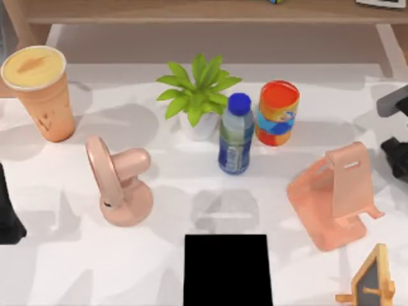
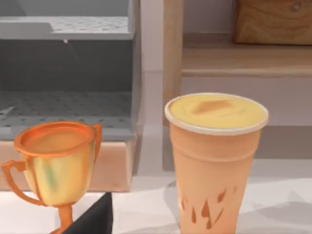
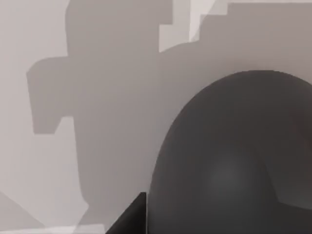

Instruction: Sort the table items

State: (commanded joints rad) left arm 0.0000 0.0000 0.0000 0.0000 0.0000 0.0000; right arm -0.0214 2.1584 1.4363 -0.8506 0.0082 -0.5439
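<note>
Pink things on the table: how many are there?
2: the pink desk fan on the table's left half, and a pink stand on its right half. Others may be hidden.

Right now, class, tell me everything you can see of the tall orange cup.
The orange cup stands upright at the table's far left corner. It tapers downward, with a pale rim, a flat yellow top marked by a darker smear, and small brown drip marks low on its side. Nothing touches it; the pink fan stands apart, nearer the front.

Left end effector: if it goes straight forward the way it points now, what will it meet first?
Most likely the orange cup: it stands upright just ahead in the left wrist view, nothing before it. The gold trophy stands off to one side. The exact gap is unclear.
</note>
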